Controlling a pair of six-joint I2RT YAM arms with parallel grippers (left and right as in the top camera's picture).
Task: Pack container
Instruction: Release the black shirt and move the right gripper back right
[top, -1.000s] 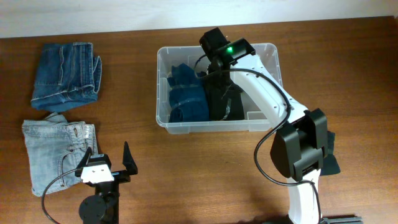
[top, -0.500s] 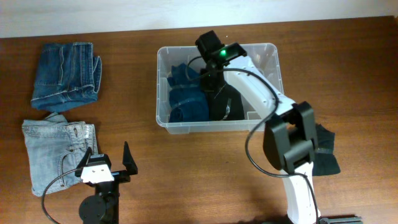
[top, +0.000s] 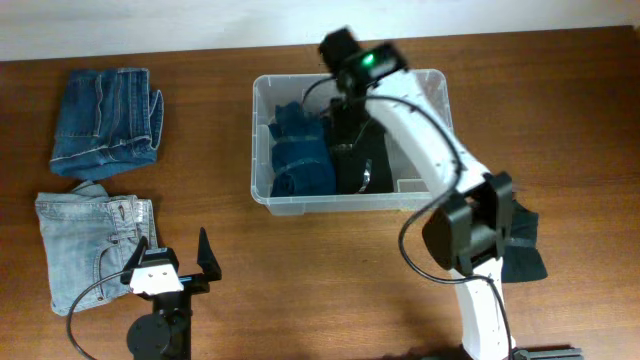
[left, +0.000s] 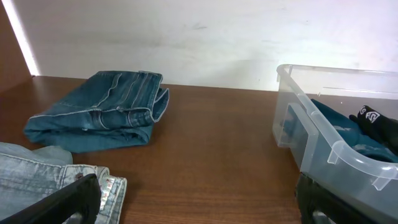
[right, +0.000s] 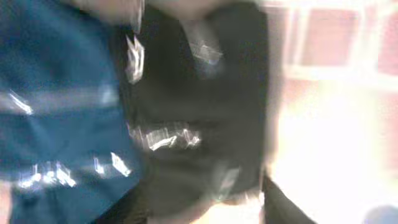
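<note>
Though the wrist view is badly blurred, the right gripper (right: 202, 200) seems parted, over a black garment (top: 360, 165) in the clear container (top: 262, 140), with folded dark-blue jeans (top: 300, 160) at its nine o'clock. The container sits at the table's (top: 300, 285) twelve o'clock. The left gripper (top: 175, 252) gapes wide at seven o'clock.

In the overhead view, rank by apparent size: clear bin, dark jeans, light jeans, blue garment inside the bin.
1. The clear bin, largest.
2. The light jeans and the dark jeans, too alike to separate.
3. The blue garment, smallest.
</note>
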